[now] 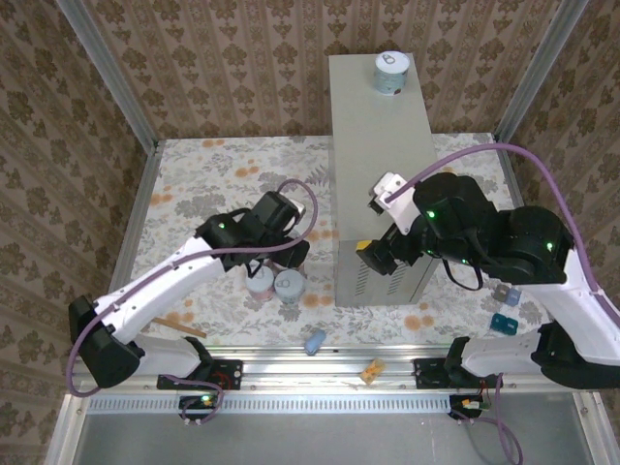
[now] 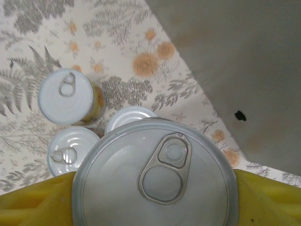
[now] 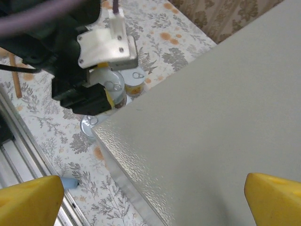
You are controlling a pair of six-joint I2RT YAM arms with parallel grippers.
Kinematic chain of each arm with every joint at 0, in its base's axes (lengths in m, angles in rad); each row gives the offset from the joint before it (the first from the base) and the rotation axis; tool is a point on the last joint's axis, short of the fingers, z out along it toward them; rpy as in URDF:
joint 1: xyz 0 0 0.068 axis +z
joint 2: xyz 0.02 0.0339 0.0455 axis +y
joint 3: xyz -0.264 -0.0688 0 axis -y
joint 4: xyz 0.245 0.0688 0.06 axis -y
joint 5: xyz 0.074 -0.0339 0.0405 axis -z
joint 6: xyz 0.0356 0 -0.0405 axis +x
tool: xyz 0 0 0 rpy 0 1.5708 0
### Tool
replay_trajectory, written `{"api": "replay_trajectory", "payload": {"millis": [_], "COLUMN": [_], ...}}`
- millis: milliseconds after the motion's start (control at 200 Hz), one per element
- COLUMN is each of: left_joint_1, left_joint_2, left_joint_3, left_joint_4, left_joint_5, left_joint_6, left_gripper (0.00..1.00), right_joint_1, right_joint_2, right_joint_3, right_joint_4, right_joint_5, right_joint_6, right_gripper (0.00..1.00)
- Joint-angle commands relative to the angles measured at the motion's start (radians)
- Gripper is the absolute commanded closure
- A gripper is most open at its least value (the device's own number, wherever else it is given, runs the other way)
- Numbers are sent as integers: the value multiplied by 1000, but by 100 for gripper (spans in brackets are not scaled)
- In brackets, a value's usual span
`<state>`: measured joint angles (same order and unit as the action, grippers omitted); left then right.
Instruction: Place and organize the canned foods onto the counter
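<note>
From above, the left gripper (image 1: 294, 254) hovers just left of the counter (image 1: 383, 145) with two tin lids (image 1: 260, 283) beside it, one blue-labelled can (image 1: 390, 73) stands on the counter's far end, and the right gripper (image 1: 373, 257) hangs at its near end. Through the left wrist, yellow fingers (image 2: 33, 202) clamp a pull-tab can (image 2: 155, 179) above three tins (image 2: 66, 96) on the floral floor (image 2: 28, 37). At the right wrist, yellow fingertips (image 3: 28, 197) gape wide over the counter top.

left hand (image 2: 155, 202) — low, clamped | right hand (image 3: 153, 200) — spread wide
</note>
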<state>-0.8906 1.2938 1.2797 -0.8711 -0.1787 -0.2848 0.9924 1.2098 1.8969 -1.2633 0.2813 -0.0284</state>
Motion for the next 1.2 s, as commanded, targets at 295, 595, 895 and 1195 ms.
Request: {"api": "replay_trajectory", "payload": {"millis": [295, 595, 895, 1195], "left_joint_1": [20, -8, -99, -146], "left_joint_2": [22, 163, 378, 467], "left_joint_3": [534, 911, 1213, 1305], "left_joint_4": [-273, -381, -503, -491], "left_joint_5": [121, 222, 216, 241], "left_joint_6": [205, 273, 321, 325], "left_gripper": [29, 30, 31, 31], "right_joint_1": [-17, -21, -23, -24], "right_joint_2": [-127, -226, -296, -344], "right_joint_3": [-71, -188, -264, -291], "right_joint_4": [34, 68, 80, 55], "right_joint_5": [137, 157, 158, 176], "right_joint_6": [28, 45, 62, 66], "right_gripper": [0, 0, 0, 0]}}
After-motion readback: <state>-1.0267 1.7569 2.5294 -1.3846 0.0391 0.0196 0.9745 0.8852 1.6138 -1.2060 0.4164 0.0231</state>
